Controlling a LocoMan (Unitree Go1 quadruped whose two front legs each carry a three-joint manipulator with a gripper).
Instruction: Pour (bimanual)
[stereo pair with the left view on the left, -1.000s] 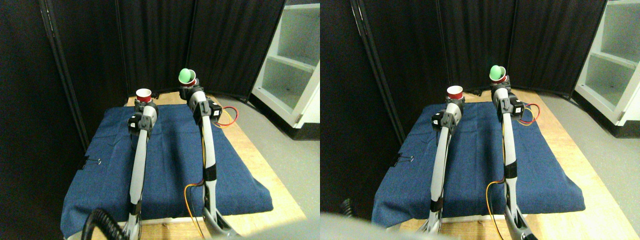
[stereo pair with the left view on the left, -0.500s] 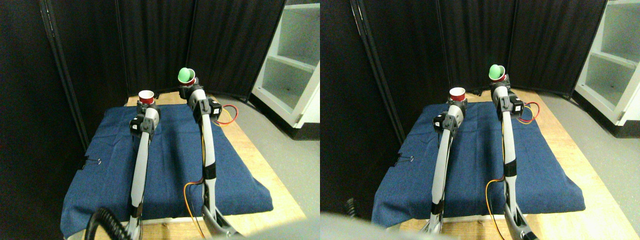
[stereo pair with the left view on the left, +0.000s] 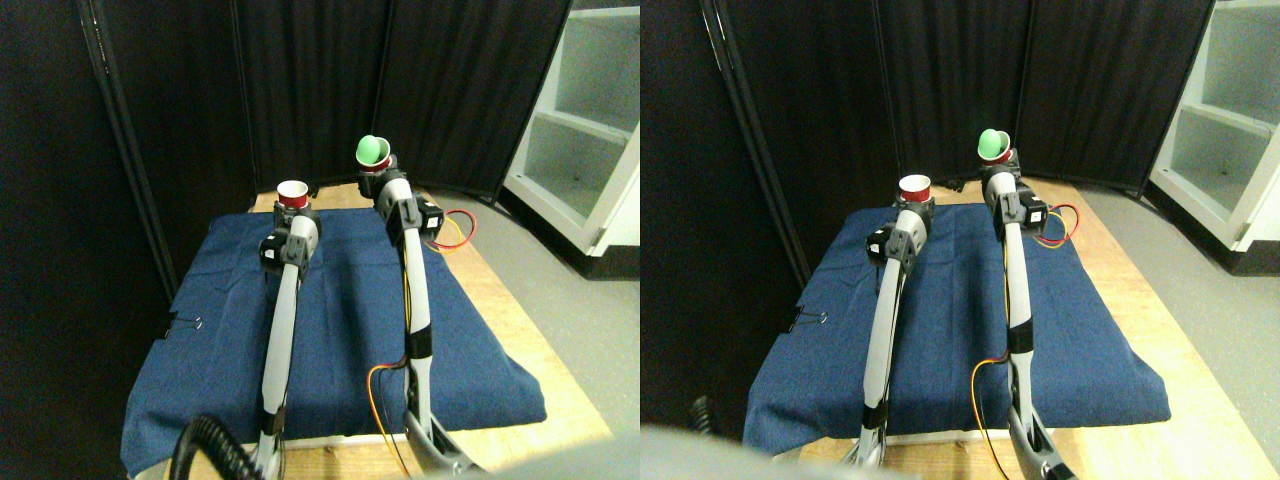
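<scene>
Two cups, both small and red with a pale inside. One red cup (stereo pair with the left view on the left: 292, 194) upright, mouth up, seated at the tip of the left gripper (stereo pair with the left view on the left: 291, 211), over the far edge of the cloth. The other cup (stereo pair with the left view on the left: 378, 160) held higher at the tip of the right gripper (stereo pair with the left view on the left: 378, 181), tipped toward the left, with one round green ball (stereo pair with the left view on the left: 371, 150) sitting in its mouth. Cups well apart, the right one above and to the right of the left one. Each gripper apparently clasped about the base of its cup, yet too small and dark to tell how far the jaws stand apart. Two manipulators: long, smooth, pale grey limbs with dark blocky joints near the top, rising from the bottom edge. Thin orange and red wires (stereo pair with the left view on the left: 455, 232) looping beside the right limb's upper joint, more running down along it. One coiled black cable (stereo pair with the left view on the left: 205, 448) at the lower left. One blue cloth (stereo pair with the left view on the left: 340, 330), soft, matte and slightly rumpled, spread over one flat wooden board (stereo pair with the left view on the left: 520, 340) of pale grain, draping its near edge. One black binder clip (stereo pair with the left view on the left: 186, 323) at the cloth's left edge. Behind, folding panels of black pleated curtain (stereo pair with the left view on the left: 310, 90). At right, one white shelf unit (stereo pair with the left view on the left: 585, 120), boxy, with two open compartments visible, standing on smooth grey floor (stereo pair with the left view on the left: 600, 320).
</scene>
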